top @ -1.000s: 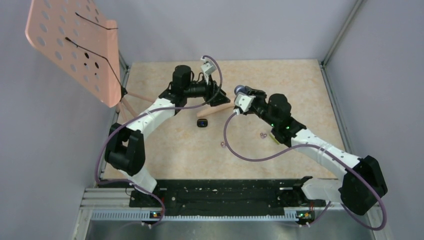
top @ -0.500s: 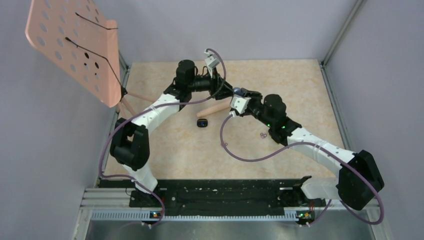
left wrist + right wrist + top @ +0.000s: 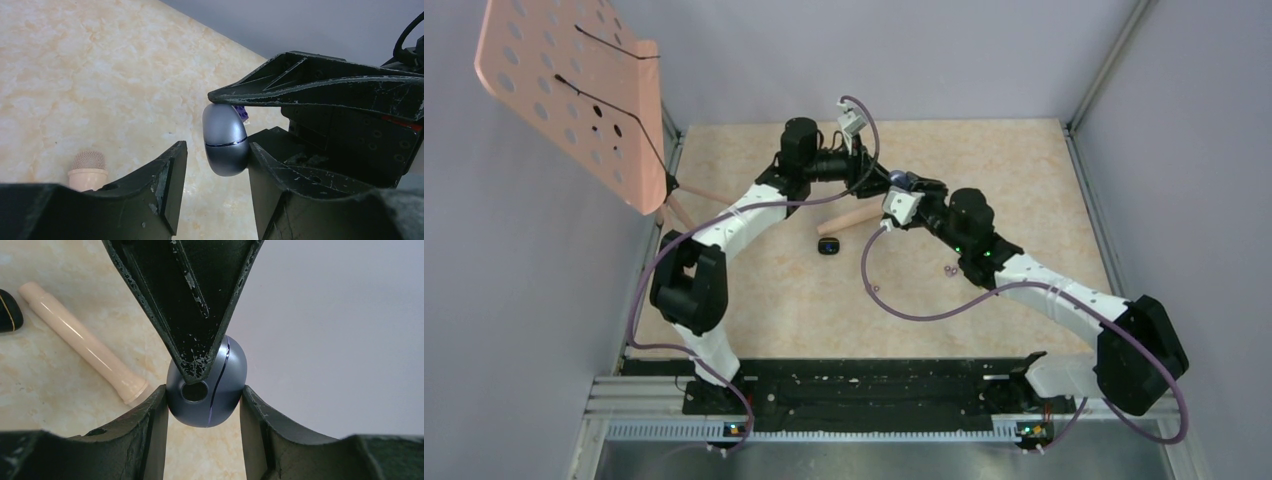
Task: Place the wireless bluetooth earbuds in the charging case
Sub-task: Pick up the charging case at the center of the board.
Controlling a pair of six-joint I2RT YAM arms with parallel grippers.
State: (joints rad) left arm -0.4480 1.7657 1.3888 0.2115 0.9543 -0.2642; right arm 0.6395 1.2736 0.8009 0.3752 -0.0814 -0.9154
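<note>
From above, the left gripper [image 3: 877, 180] and right gripper [image 3: 904, 187] meet over the far table [image 3: 1024, 160], and pinkish earbuds [image 3: 947, 270] lie loose, well apart from them. The left wrist shows its fingers spread round a grey oval charging case [image 3: 226, 140], one touching and one clear. The right wrist shows its own fingers pinching that case on both sides, with a cream microphone beyond.

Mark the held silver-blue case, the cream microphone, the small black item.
silver-blue charging case [image 3: 227, 385], right wrist view, shell right of seam.
cream microphone [image 3: 75, 334], right wrist view, mid-shaft.
small black item [image 3: 828, 246], top external view, its centre.
</note>
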